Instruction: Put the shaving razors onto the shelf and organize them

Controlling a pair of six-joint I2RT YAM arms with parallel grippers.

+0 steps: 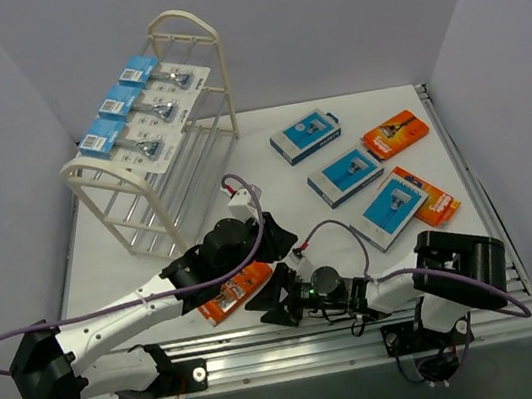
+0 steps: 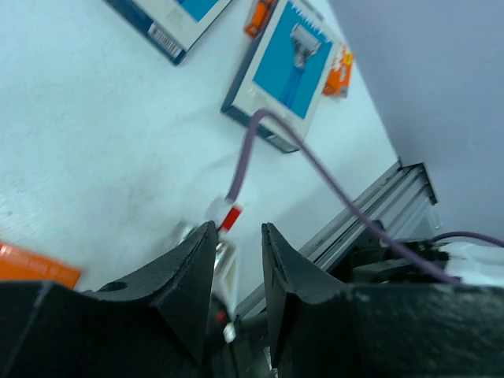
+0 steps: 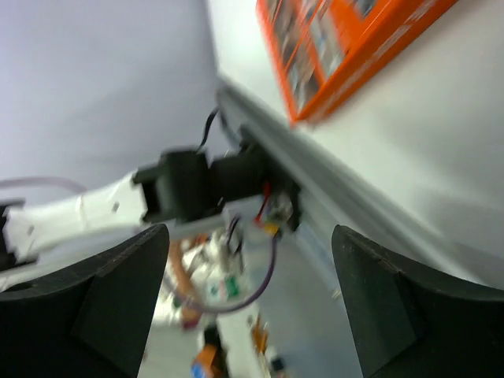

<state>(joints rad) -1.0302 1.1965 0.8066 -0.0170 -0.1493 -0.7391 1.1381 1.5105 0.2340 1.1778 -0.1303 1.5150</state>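
Top external shows three razor cards (image 1: 146, 112) on the shelf (image 1: 182, 177); six boxes (image 1: 345, 176) wait on the table (image 1: 272, 173); my left gripper (image 2: 238, 228) and right gripper (image 3: 250, 232) both parted, holding nothing

In the top view the left arm (image 1: 219, 255) is covering much of an orange box (image 1: 233, 298) at the near edge of the worktop (image 1: 295, 190), and a blue box (image 1: 392, 210) is lying over part of another orange box (image 1: 434, 199). The left wrist view is cutting off a blue box (image 2: 181, 16) at its top edge and an orange box (image 2: 35, 272) at its left edge. The right wrist view is coming out blurred throughout, so the print on its orange box (image 3: 346, 39), which is running off the top edge, is reading as smears.
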